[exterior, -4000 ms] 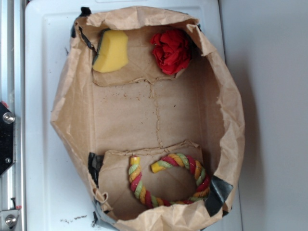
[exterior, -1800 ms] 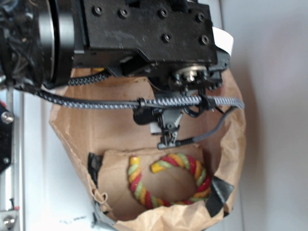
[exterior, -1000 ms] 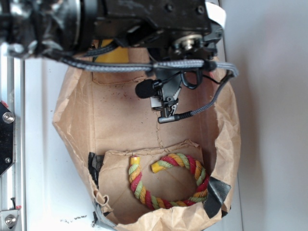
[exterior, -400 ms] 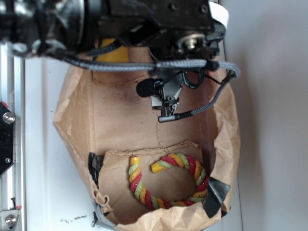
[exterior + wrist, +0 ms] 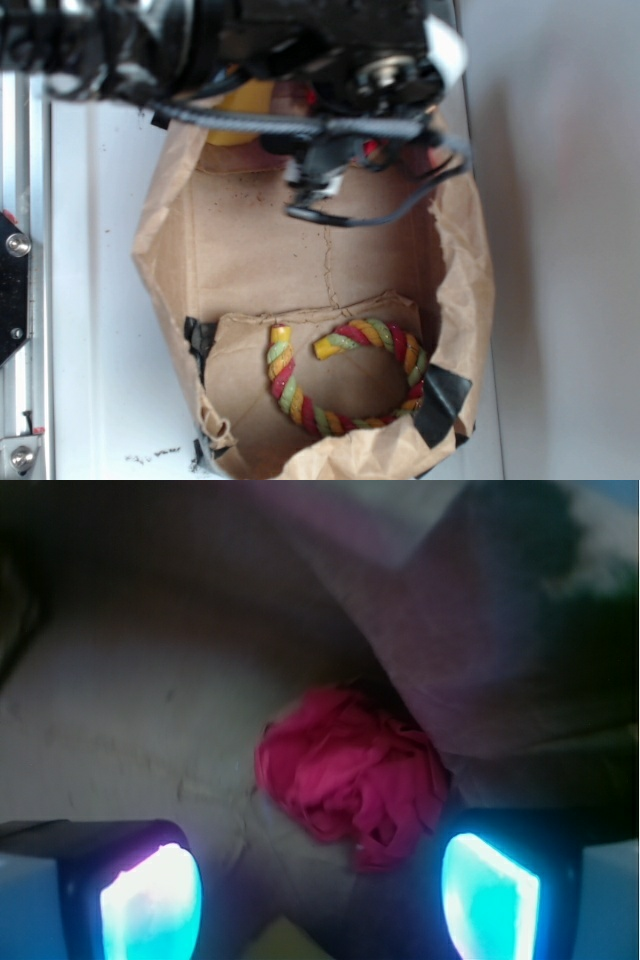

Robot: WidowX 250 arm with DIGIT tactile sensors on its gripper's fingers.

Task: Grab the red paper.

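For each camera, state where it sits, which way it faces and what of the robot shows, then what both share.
Exterior: overhead, looking straight down into the brown paper bag with the red, yellow and green rope ring; the black arm covers the far end.
Wrist: on the gripper, facing the crumpled red paper; two glowing fingers frame it, spread apart.
Shared: the bag's floor, a sliver of red paper.
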